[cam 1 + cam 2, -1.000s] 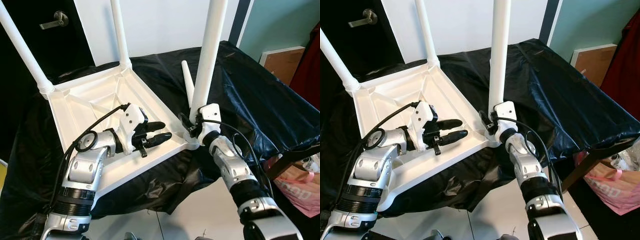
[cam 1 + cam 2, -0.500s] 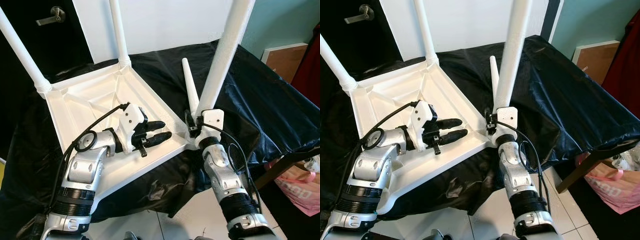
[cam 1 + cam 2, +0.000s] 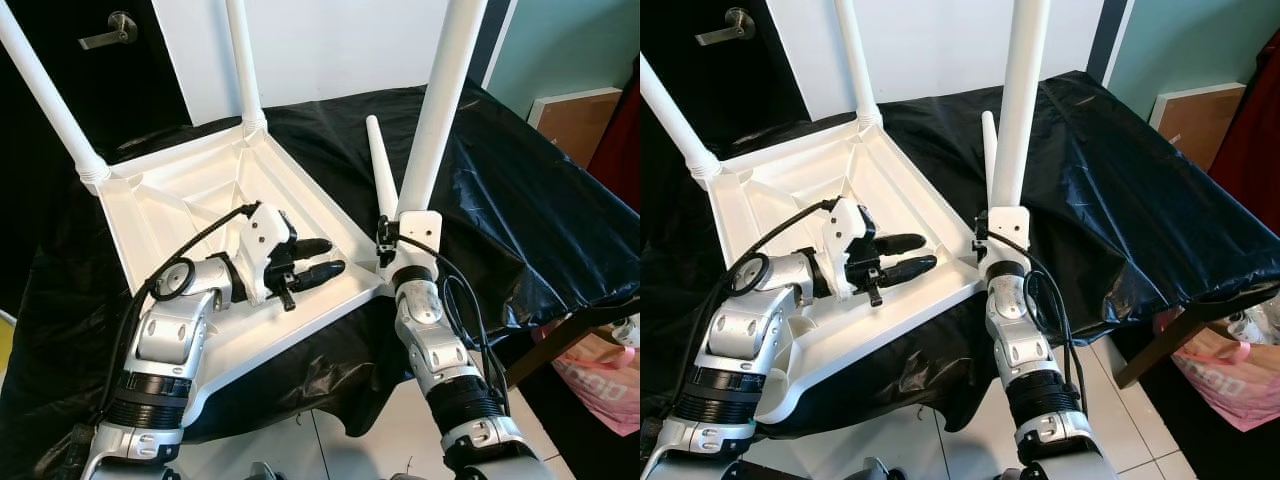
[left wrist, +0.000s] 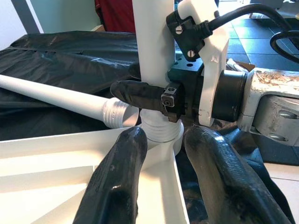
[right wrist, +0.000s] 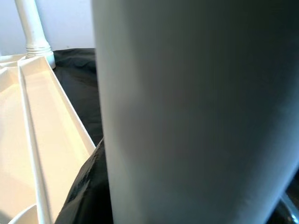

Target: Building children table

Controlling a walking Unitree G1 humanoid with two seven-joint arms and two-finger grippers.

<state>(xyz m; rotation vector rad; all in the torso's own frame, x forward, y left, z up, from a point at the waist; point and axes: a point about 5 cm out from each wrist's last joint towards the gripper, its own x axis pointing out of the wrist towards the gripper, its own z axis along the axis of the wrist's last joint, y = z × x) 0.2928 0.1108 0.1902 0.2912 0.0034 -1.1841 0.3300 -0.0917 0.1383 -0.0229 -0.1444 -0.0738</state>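
The white children's table [image 3: 190,200] lies upside down on a black cloth. Two white legs stand in its far corners [image 3: 48,95] [image 3: 243,60]. A third leg [image 3: 440,110] stands nearly upright in the near right corner socket [image 4: 161,133], with my right gripper [image 3: 386,240] shut around its base; one of its fingers [image 4: 140,95] wraps the leg. A fourth leg [image 3: 378,165] lies loose on the cloth behind it. My left gripper [image 3: 322,260] hovers open over the table's underside, pointing at that corner, with nothing between its fingers [image 4: 117,186].
The black cloth [image 3: 520,200] covers a work table whose right edge drops off near a pink bag [image 3: 600,370] on the dark floor beside the white tiles. A brown board [image 3: 570,115] leans at the back right. A dark door with a handle [image 3: 110,30] stands behind.
The held leg tipped to the right half a second ago and now stands closer to upright. My right forearm has swung in under the corner. The left arm stayed put.
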